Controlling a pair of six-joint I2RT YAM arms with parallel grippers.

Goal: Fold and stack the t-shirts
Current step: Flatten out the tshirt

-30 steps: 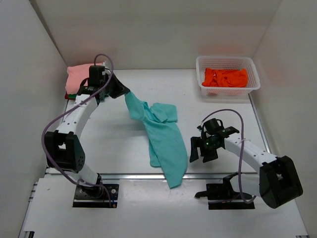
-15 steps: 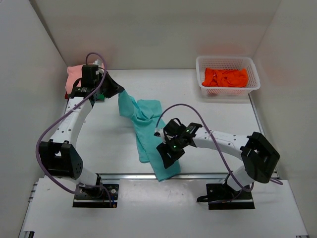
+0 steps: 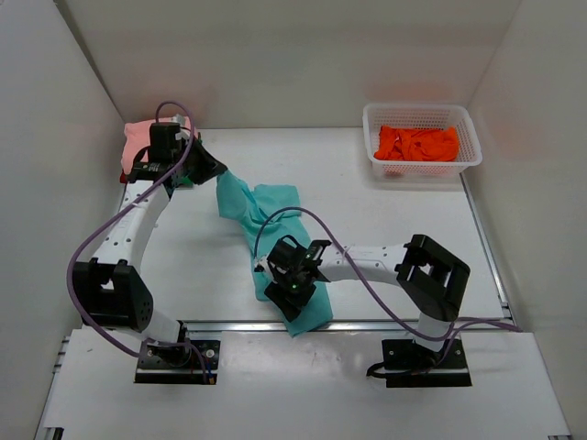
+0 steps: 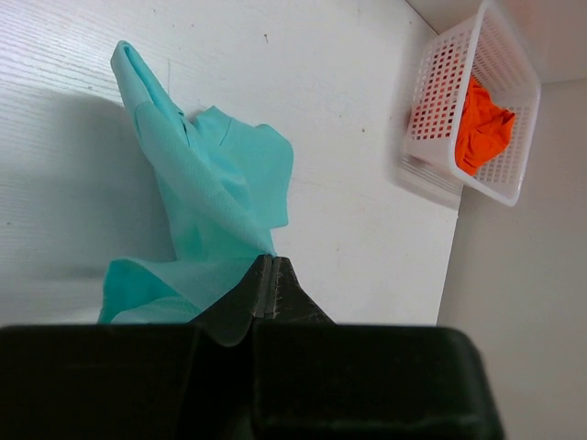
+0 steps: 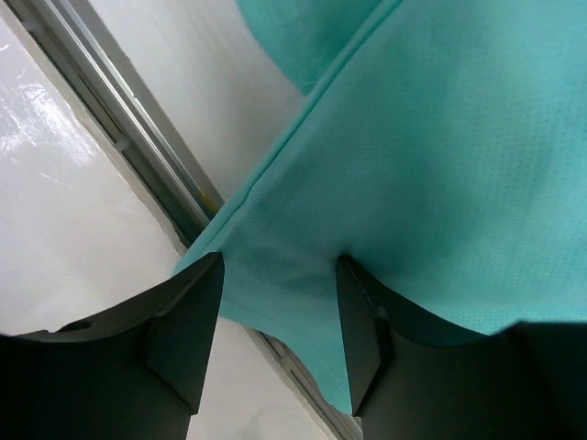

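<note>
A teal t-shirt (image 3: 261, 225) lies stretched from the back left to the table's front edge. My left gripper (image 3: 217, 171) is shut on its upper end and holds it off the table; the cloth hangs from my closed jaws in the left wrist view (image 4: 215, 206). My right gripper (image 3: 290, 291) is open and pressed down over the shirt's lower end (image 5: 413, 165) by the front rail, with cloth between its fingers (image 5: 188, 325). A folded pink shirt (image 3: 142, 137) lies at the back left. An orange shirt (image 3: 417, 143) sits in the white basket (image 3: 470, 137).
The white basket stands at the back right and also shows in the left wrist view (image 4: 477, 101). A metal rail (image 3: 385, 324) runs along the table's front edge. White walls close in the left, back and right sides.
My right arm has swung left across the table and come down on the shirt's lower end. My left gripper has drawn the upper end slightly left. The shirt's tail has shifted left.
</note>
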